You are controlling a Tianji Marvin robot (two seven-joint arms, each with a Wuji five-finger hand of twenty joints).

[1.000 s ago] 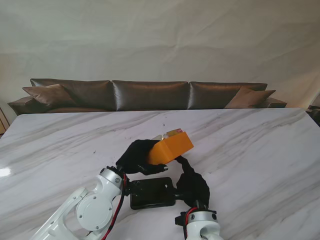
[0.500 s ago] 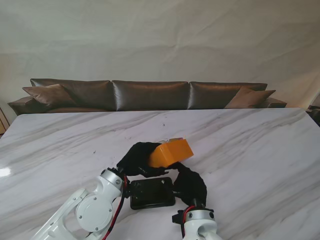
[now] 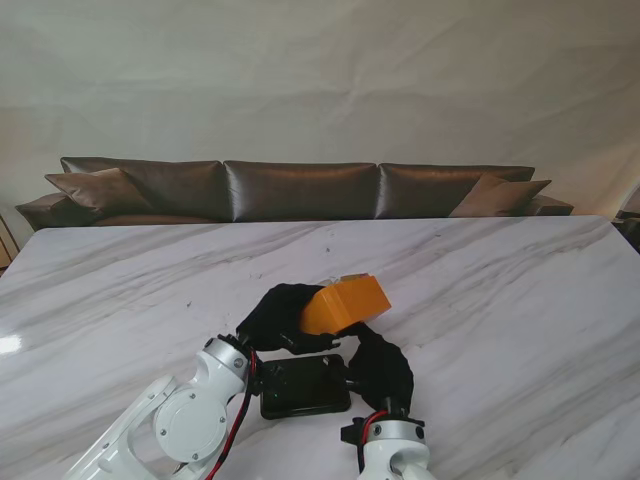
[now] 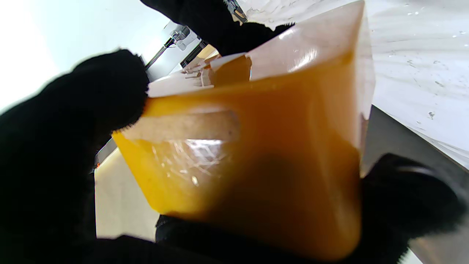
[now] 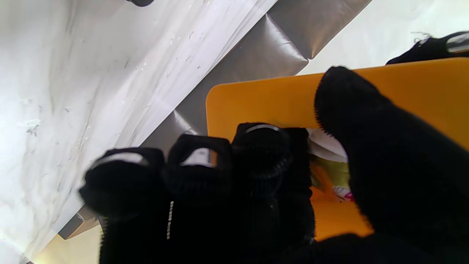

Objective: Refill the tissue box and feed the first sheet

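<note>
White marble table (image 3: 500, 300) fills the stand's view, with a dark leather sofa (image 3: 300, 190) along its far edge against a pale wall. Taking the orange tissue box (image 3: 343, 304) as the landmark: just left of it, the black-gloved left hand (image 3: 275, 315) grips its left end, holding it tilted and lifted off the marble. Nearer to me than the box lies a flat black tray (image 3: 305, 386). Just right of that and nearer to me than the box, the right hand (image 3: 381, 368) touches the box; its wrist view shows fingers (image 5: 256, 154) and thumb pinched at the box's open underside, on white tissue (image 5: 324, 145).
</note>
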